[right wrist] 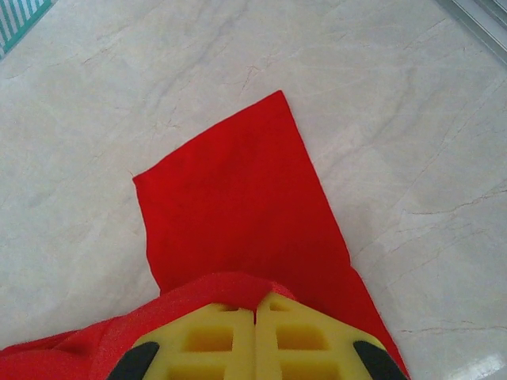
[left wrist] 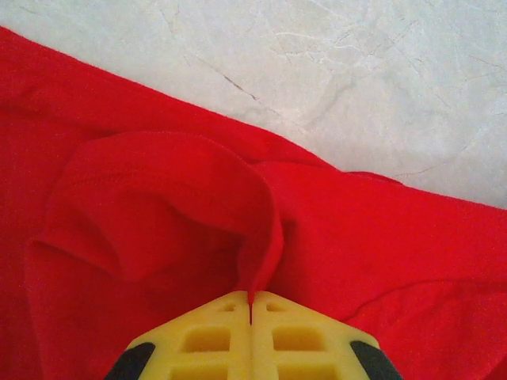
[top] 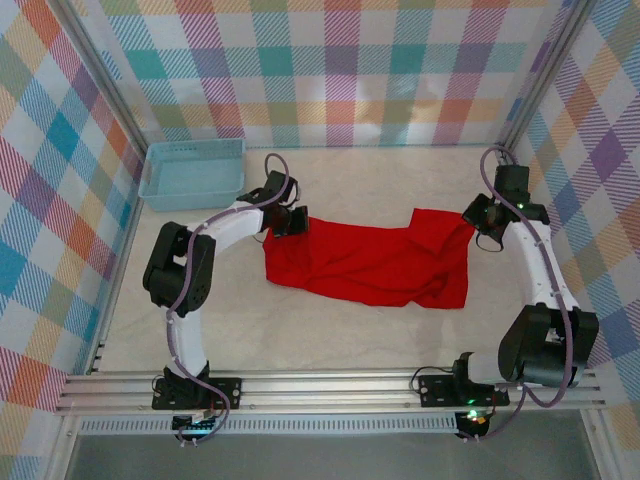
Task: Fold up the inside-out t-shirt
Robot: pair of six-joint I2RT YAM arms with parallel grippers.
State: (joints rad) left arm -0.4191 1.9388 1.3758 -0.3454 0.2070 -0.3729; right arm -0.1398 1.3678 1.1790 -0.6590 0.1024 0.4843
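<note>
Marble-patterned, pale and lightly veined, the tabletop [top: 350,330] is closed in on three sides by walls [top: 330,70] of pastel plaid, and an aluminium rail [top: 330,385] runs along the near edge, where the arms are bolted. A light blue basket [top: 192,172] sits in the far corner, beyond the left claw [top: 290,222] and to its left, apart from it. Between the two claws lies the t-shirt [top: 370,265], bright red and plain. It is stretched into a wide, rumpled band whose near edge sags toward the arm bases, with loose folds across its middle. At the left end the cloth is drawn up to the left claw. At the right end a flap is lifted and doubled over next to the right claw [top: 480,228]. From the left wrist, the yellow fingers [left wrist: 214,332] are pressed together with a thin ridge of red cloth pinched between their tips, a rounded pocket of fabric bulging just ahead of them. From the right wrist, that claw's fingers [right wrist: 301,336] also meet, clamped on a bunched edge that drapes over the tips. Past them a flat, narrowing flap lies on the bare marble.
</note>
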